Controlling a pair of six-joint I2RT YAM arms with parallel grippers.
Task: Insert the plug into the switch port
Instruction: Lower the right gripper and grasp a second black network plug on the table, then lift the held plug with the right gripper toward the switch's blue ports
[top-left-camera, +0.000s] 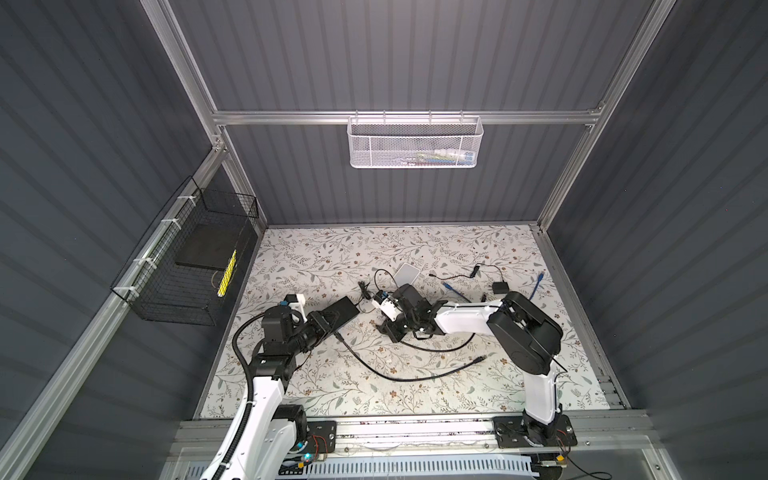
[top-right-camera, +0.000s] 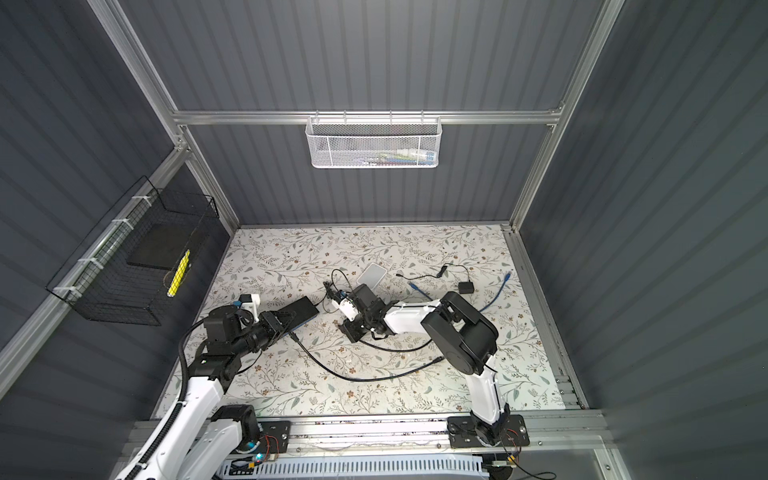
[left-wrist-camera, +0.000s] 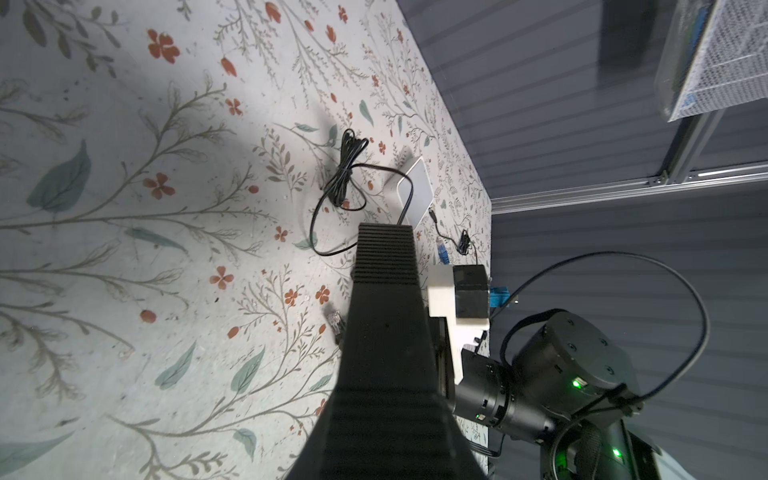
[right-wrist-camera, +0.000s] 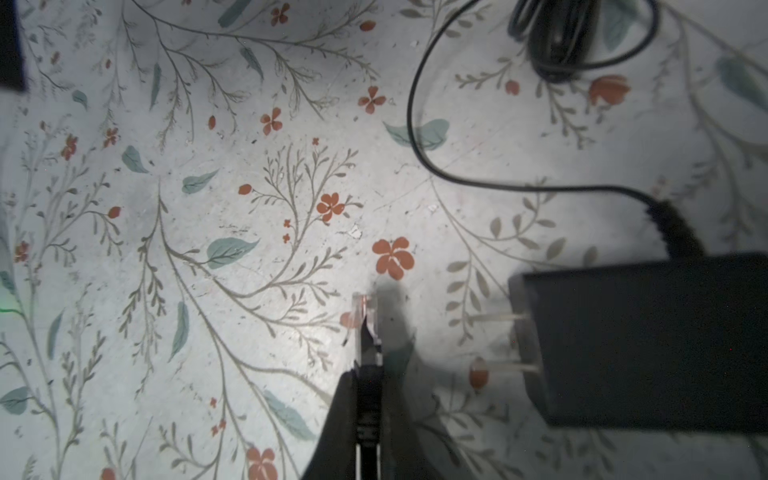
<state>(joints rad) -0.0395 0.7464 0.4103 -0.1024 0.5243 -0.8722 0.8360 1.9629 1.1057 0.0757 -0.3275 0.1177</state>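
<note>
Room: dark grey ribbed walls (top-left-camera: 395, 62) on three sides, aluminium frame (top-left-camera: 291, 117) at the edges and across the back.
Table (top-left-camera: 324, 257): floral print of grey stems, teal leaves and small red flowers; the wrist views show specks and scuffs.
Black wire basket (top-left-camera: 174, 309): on the left wall, holds a dark flat pad and something yellow.
White mesh basket (top-left-camera: 374, 149): hangs on the rear rail.
Left gripper (top-left-camera: 324, 326): clamped on one end of the switch (top-left-camera: 343, 311), left of centre.
Right gripper (right-wrist-camera: 368, 374): pressed together, pinching the plug (right-wrist-camera: 365, 316).
Plug: clear connector on a black lead, poking out past the fingertips over bare table, a few centimetres from the switch.
Adapter (right-wrist-camera: 644, 340): black, two prongs, just beside the plug.
Clutter: loose black cable (top-left-camera: 415, 378) in front, white flat box (top-left-camera: 406, 274) and blue cable (top-left-camera: 536, 286) behind.
</note>
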